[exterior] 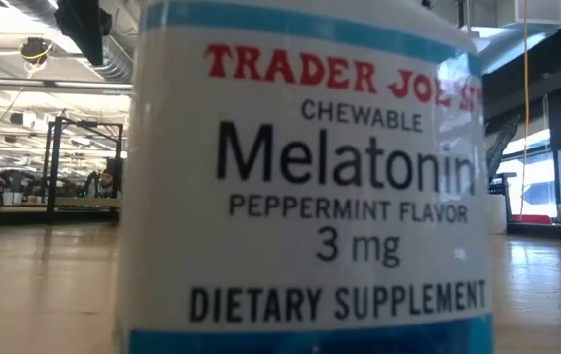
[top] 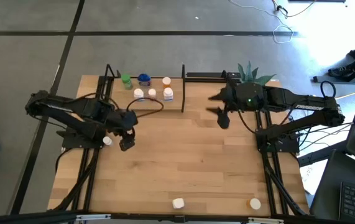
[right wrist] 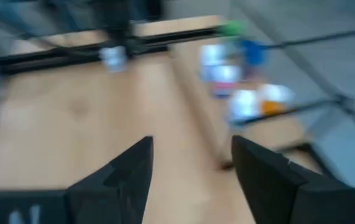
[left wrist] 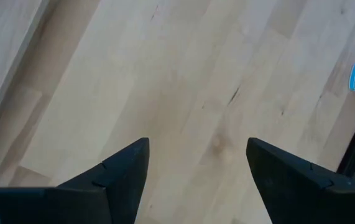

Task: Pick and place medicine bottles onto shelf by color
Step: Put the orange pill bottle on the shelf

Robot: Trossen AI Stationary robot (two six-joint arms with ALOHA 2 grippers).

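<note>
The shelf [top: 176, 104] stands at the table's far side, left of centre. Several bottles stand on it: a green one [top: 125, 80], a blue one [top: 144, 79], an orange one [top: 166, 81] and three white ones [top: 152, 94]. My left gripper [top: 126, 144] is open and empty above the table [left wrist: 196, 149], just near of the shelf. A white bottle [top: 107, 141] stands on the table beside it. My right gripper [top: 222, 119] is open and empty [right wrist: 193, 146], right of the shelf. It faces the shelf's bottles [right wrist: 245, 102].
A white bottle [top: 178, 203] and an orange one [top: 255, 203] stand at the table's near edge. The white one's label [exterior: 339, 177] fills the low view. A potted plant [top: 250, 73] stands at the far right. Bare wood lies between the arms.
</note>
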